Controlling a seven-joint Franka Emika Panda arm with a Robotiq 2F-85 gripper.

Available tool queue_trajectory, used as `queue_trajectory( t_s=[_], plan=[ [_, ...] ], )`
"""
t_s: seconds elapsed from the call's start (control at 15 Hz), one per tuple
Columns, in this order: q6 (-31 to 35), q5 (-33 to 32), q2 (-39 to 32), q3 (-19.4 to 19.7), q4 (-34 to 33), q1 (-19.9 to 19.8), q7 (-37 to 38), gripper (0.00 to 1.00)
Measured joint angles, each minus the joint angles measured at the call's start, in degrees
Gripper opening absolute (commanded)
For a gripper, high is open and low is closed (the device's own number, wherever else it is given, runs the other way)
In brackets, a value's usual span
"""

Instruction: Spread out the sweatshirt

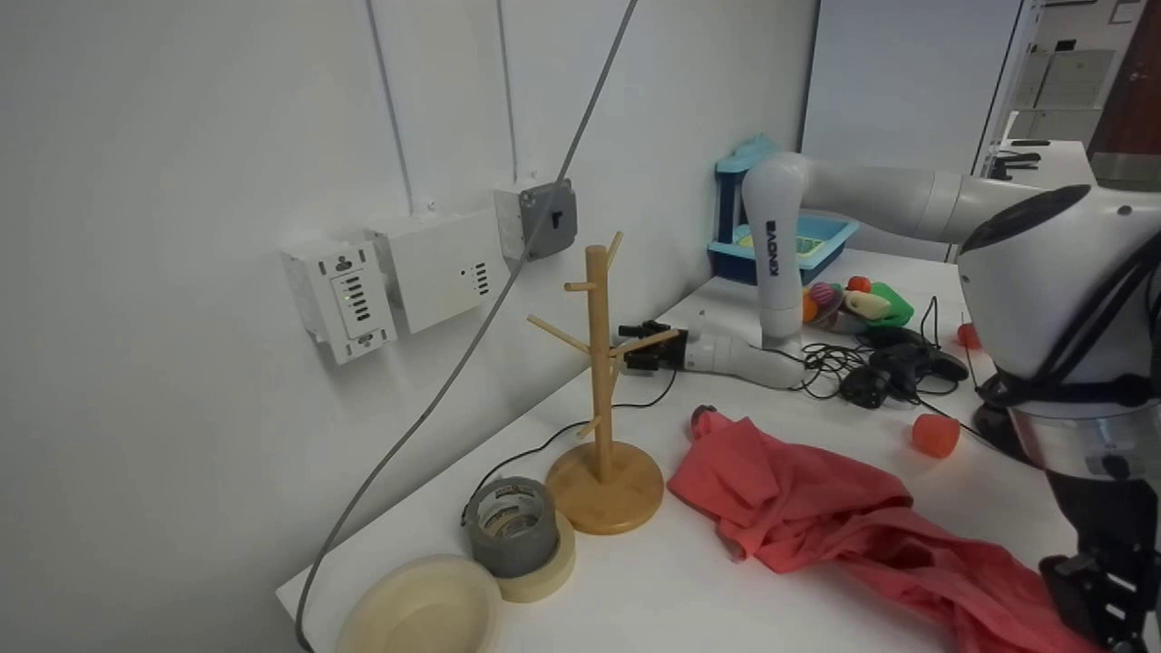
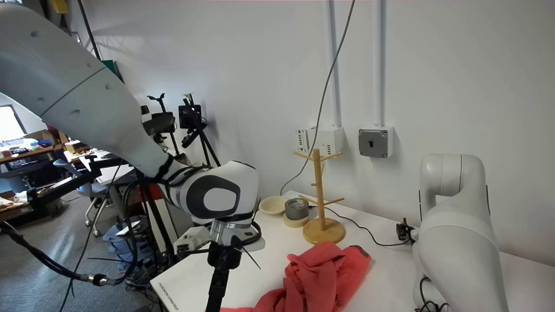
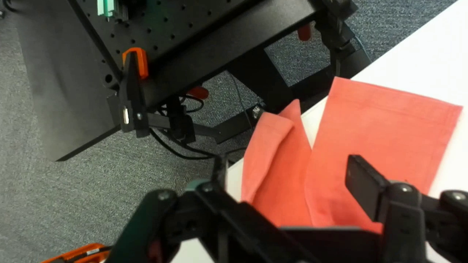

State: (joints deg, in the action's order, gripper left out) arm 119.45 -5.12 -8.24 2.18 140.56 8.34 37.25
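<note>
Wrist view, hand (image 3: 289, 168) spread apart, coral-red sweatshirt (image 3: 380, 135) beneath, showing through the gap

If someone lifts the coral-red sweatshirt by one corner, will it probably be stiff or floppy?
The sweatshirt will likely be floppy: it lies in soft, rumpled folds. Lifting one corner may leave much of it trailing, since it sprawls across the white table. It looks unlikely to roll, having no firm, round shape.

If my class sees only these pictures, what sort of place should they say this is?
Probably a robotics lab: a second robot arm is marked KINOVA, a black worktop has rows of holes, and stand-mounted equipment shows in the background.
</note>
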Motion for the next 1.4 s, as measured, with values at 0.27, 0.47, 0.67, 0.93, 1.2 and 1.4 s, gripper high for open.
queue_trajectory(
  t_s=[0.27,0.47,0.67,0.93,1.2,1.4],
  plan=[
    [4.9,-0.1,-0.1,0.0,-2.2,0.0,-1.0,1.0],
    [12.0,-0.1,-0.7,-0.1,-3.1,-0.1,-1.2,1.0],
    [18.8,0.1,-2.3,-0.3,-5.3,-0.1,-1.1,1.0],
    [22.9,3.9,-6.5,-1.1,-11.2,0.0,-0.7,1.0],
    [24.3,7.5,-12.2,-1.4,-17.5,0.2,1.9,1.0],
    [24.7,9.3,-16.9,-1.4,-21.7,0.2,3.7,1.0]
  ],
)
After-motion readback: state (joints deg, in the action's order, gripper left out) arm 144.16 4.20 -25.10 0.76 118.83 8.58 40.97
